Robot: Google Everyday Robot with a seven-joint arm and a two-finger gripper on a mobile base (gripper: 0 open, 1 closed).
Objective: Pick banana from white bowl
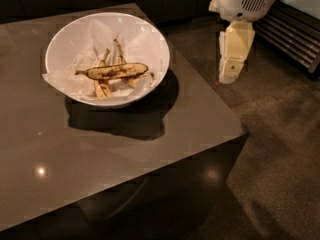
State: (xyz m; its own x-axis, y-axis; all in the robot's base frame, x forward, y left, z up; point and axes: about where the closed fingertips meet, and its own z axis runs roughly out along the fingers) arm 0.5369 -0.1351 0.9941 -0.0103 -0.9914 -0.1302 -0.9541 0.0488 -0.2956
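The white bowl (152, 49) stands on the dark table near its far right corner, lined with crumpled white paper. The banana (117, 71), heavily blotched dark brown, lies crosswise on top of the paler bananas (102, 88) in the bowl, with its stem pointing left. My gripper (229, 76) hangs pointing down to the right of the bowl, beyond the table's right edge and over the floor. It holds nothing and is well apart from the bowl.
The table (165, 134) has its right edge and front right corner close to the gripper. A speckled floor (280, 134) lies to the right. A slatted dark structure (295, 34) stands at the far right.
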